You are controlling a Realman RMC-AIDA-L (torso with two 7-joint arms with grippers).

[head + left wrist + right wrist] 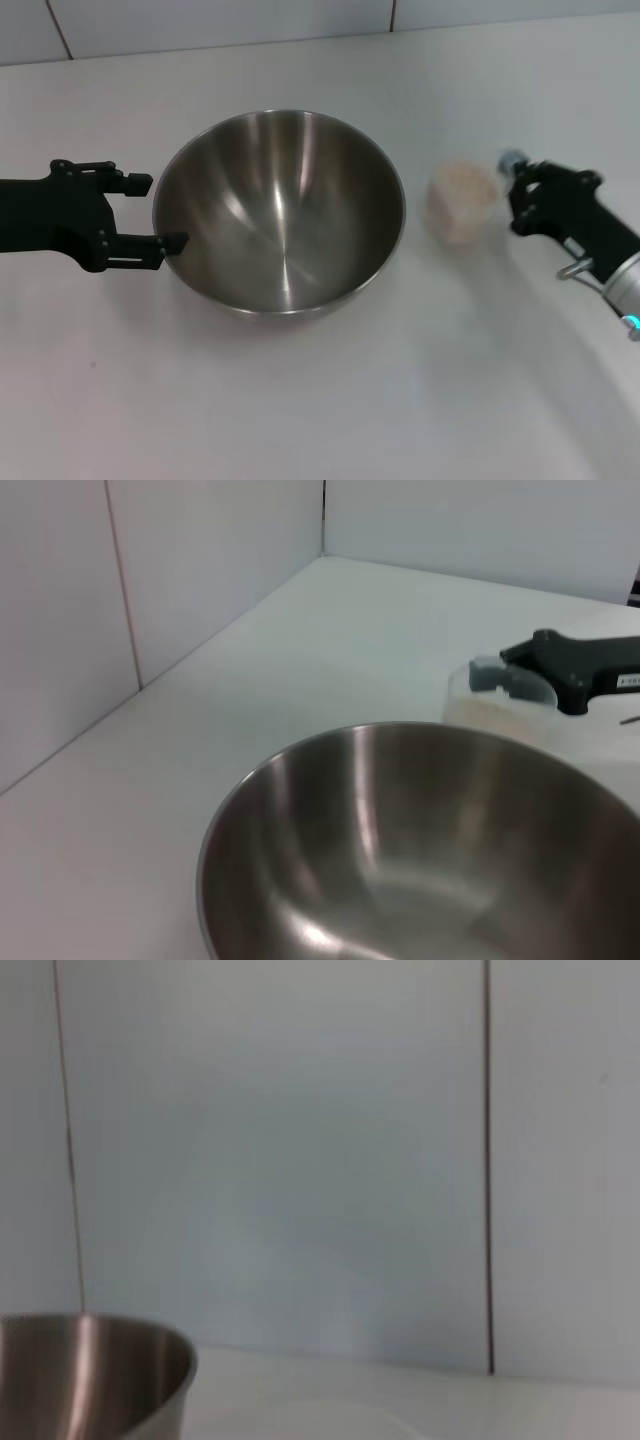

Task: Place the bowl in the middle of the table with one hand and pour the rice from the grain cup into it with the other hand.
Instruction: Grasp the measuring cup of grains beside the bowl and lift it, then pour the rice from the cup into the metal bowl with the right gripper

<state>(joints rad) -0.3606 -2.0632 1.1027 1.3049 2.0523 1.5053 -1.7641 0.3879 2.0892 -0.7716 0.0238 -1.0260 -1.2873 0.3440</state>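
The steel bowl [280,210] stands upright on the white table [330,400], about in the middle, with nothing inside it. My left gripper [160,212] is open at the bowl's left rim, its near fingertip right against the rim. To the right of the bowl stands the clear grain cup [462,203], filled with pale rice [462,182]. My right gripper [512,193] is nearly closed on the right rim of the cup and pinches its thin wall. The left wrist view shows the bowl [430,850], the cup [490,708] behind it and a right finger [570,670].
A white tiled wall [200,25] runs along the far edge of the table. The right wrist view shows that wall [300,1160] and the bowl's side [90,1375].
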